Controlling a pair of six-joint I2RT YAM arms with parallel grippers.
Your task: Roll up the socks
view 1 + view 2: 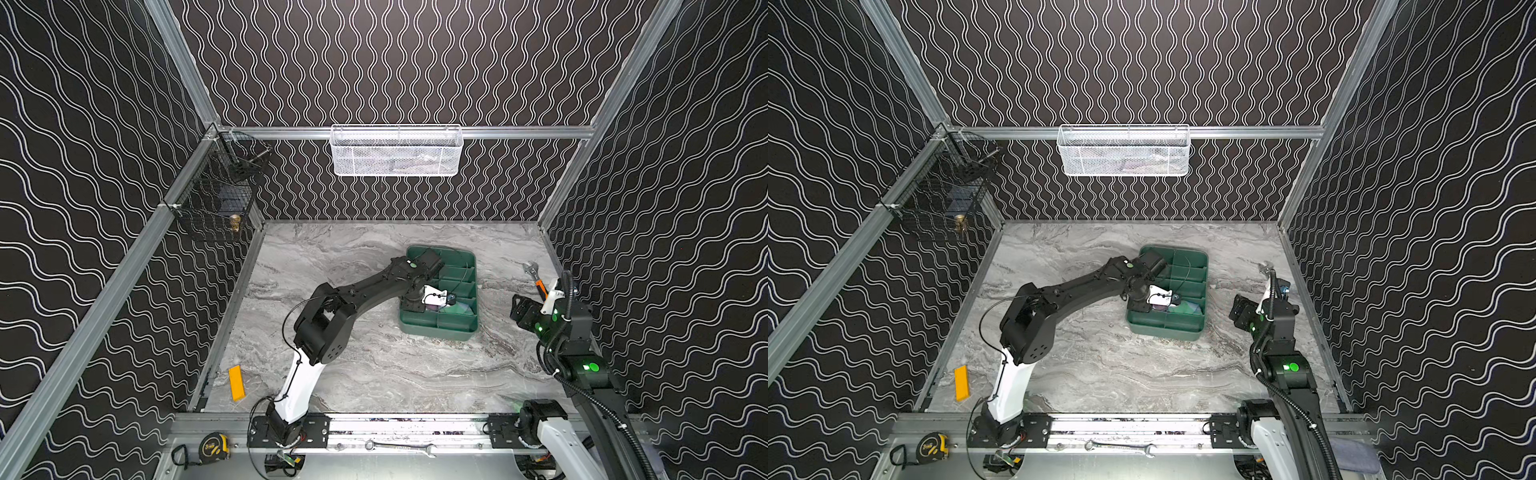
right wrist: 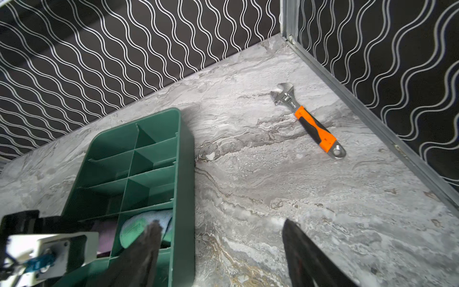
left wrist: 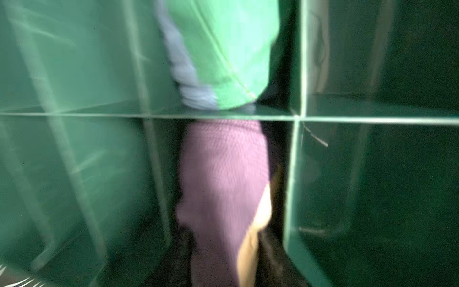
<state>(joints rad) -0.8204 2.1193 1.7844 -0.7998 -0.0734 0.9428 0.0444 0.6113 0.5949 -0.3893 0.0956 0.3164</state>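
A purple sock [image 3: 223,174] with a peach patch sits rolled in a compartment of the green divided tray [image 1: 436,329]. My left gripper [image 3: 227,231] reaches into that compartment, its dark fingers lying against both sides of the purple roll. In the adjoining compartment lies the blue sock [image 3: 223,49], green toe showing, also seen as the blue sock [image 2: 139,226] in the right wrist view. Both top views show the left gripper [image 1: 1160,305] low inside the tray [image 1: 1163,331]. My right gripper [image 2: 219,231] hangs open and empty over the marble, right of the tray, and shows as the right gripper [image 1: 521,309] in a top view.
An orange-handled wrench [image 2: 308,119] lies on the marble near the right wall. A yellow block [image 1: 237,382] lies at the front left. A white mesh basket [image 1: 397,151] hangs on the back wall and a black wire basket [image 1: 216,195] on the left wall.
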